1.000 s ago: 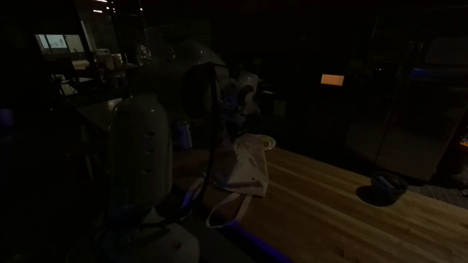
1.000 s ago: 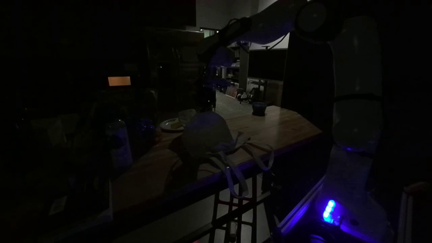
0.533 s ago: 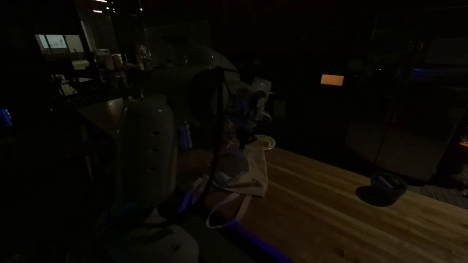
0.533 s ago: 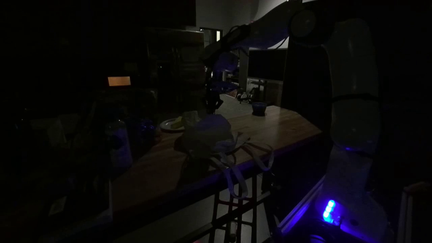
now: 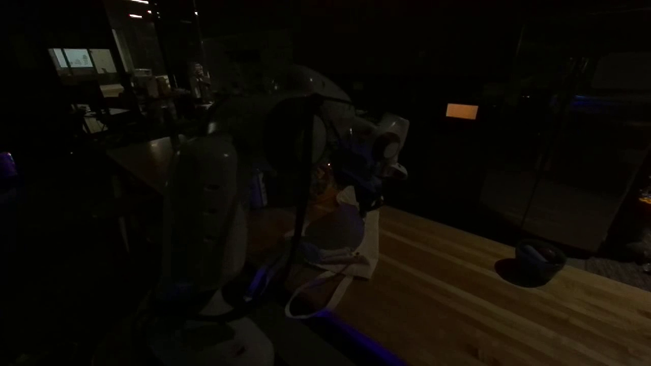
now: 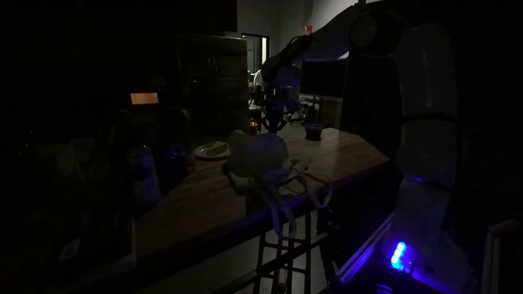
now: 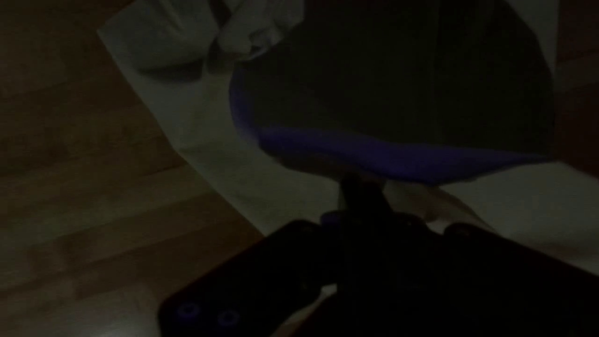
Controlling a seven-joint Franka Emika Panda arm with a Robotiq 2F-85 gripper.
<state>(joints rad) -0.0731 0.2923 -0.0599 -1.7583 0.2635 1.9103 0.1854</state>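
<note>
The pincer [image 6: 274, 129] and the top of the cloth bag [image 6: 261, 154] have shifted rightward in both exterior views. In an exterior view, a plate [image 6: 200, 152] carries a yellow block [image 6: 217, 148]; right of it, the bag sits rumpled on the tabletop [image 6: 347, 151], its raised top clenched by the pincer; farther right stands a dark bowl [image 6: 314, 131].

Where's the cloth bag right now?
In an exterior view, the cloth bag is on the wooden table, right of the plate, its raised top at the shut fingers.
</note>
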